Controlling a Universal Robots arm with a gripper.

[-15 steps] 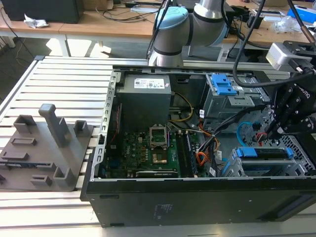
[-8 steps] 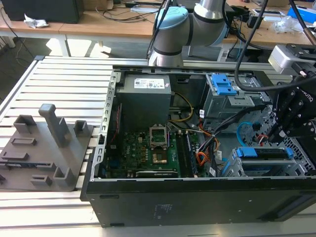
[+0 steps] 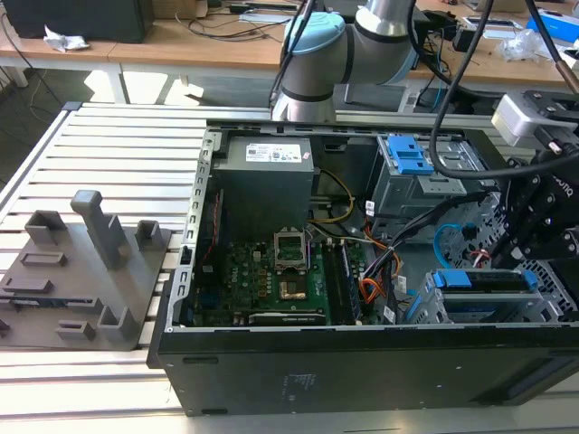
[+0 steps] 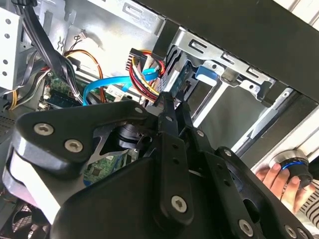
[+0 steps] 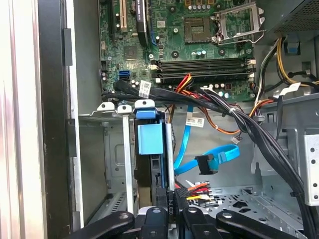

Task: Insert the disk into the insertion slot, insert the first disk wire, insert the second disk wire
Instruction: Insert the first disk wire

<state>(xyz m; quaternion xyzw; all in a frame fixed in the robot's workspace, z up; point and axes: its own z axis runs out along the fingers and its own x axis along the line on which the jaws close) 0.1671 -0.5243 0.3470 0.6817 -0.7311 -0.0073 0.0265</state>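
end effector (image 4: 168,99) is clenched, fingers squeezed together on the black plug of the first disk wire (image 5: 198,189), that's the red, yellow and black bundle. in the first wrist view the plug sits right at the end of the disk (image 3: 479,281). honestly can't tell if it's actually seated in there.

ok, going from the exterior view's left to its right. a grey fixture block (image 3: 86,271) with posts sits on the slatted bench (image 3: 109,154), just beside the open computer case (image 3: 362,362). inside the case the power supply (image 3: 265,185) is on the far side, with the motherboard (image 3: 271,276) nearer, right in front of it. further right, on the far side, there's the taller cage (image 3: 434,185) with a blue bracket (image 3: 404,155) on top. nearer on the right is the insertion slot (image 3: 493,309). the disk is already in it, standing on edge, blue carrier showing at the end that faces the motherboard. the arm hangs over that right corner, just beside the slot.

second disk wire (image 5: 222,154), the flat blue one with a black plug, is loose in the case between the motherboard and the slot, plug apart from the disk. in the second wrist view a hand (image 4: 276,179) rests by a round knob (image 4: 295,167) with a blue ring, outside the case.
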